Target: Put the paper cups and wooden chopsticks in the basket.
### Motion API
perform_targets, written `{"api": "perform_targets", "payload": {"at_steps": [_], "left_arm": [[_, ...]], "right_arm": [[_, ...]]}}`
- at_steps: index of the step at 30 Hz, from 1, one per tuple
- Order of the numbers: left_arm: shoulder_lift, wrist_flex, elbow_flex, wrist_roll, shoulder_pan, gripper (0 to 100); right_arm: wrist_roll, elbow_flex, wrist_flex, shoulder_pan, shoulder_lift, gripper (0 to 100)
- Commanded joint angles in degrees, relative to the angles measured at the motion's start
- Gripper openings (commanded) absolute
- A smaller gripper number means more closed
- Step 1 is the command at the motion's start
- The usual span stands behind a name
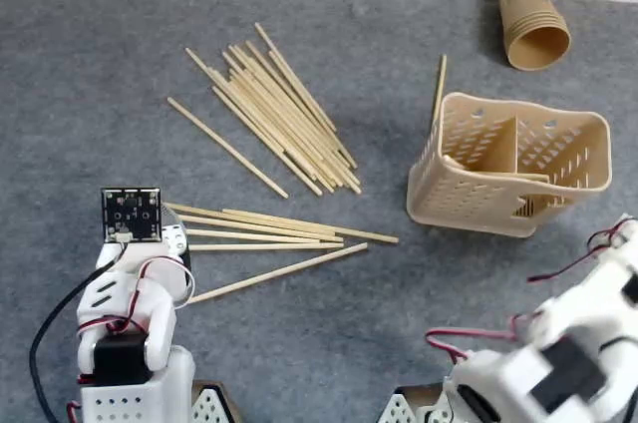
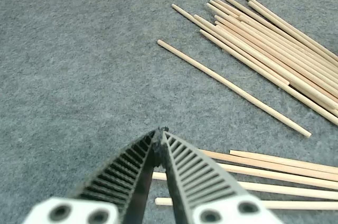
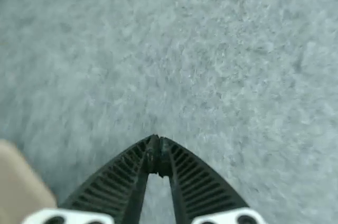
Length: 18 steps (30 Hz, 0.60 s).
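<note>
Both grippers are closed tip to tip and hold nothing. The left gripper (image 2: 160, 131) hangs over the tabletop (image 1: 90, 64) toward its near-left corner, just beside a few loose chopsticks (image 2: 274, 174). The right gripper (image 3: 157, 139) is by the near-right corner. The pile of chopsticks (image 1: 279, 119) lies mid-table. The basket (image 1: 469, 199) stands toward the right edge (one stick (image 1: 439, 89) beside it). The stacked paper cups (image 1: 533, 22) lie sideways at the far-right corner.
</note>
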Motion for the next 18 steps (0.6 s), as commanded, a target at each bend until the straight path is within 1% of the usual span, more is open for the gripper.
{"api": "perform_targets", "payload": {"at_steps": [1, 5, 8, 14, 18], "left_arm": [[-0.7, -1.1, -0.2, -0.5, -0.1, 1], [-0.7, -1.1, -0.2, -0.5, -0.1, 1], [-0.7, -1.1, -0.2, -0.5, -0.1, 1], [-0.7, -1.1, -0.2, -0.5, -0.1, 1], [-0.7, -1.1, -0.2, -0.5, -0.1, 1]], "right_arm": [[-4.8, -9.6, -1.2, -0.8, 8.5, 0.6], [-7.9, -14.5, -1.1, -4.9, 15.4, 0.6], [-7.9, -12.9, -0.7, -8.9, 15.8, 0.6], [-7.6, -10.8, 3.6, -16.7, 15.8, 0.6], [-7.5, -10.8, 8.1, -20.4, 15.8, 0.6]]}}
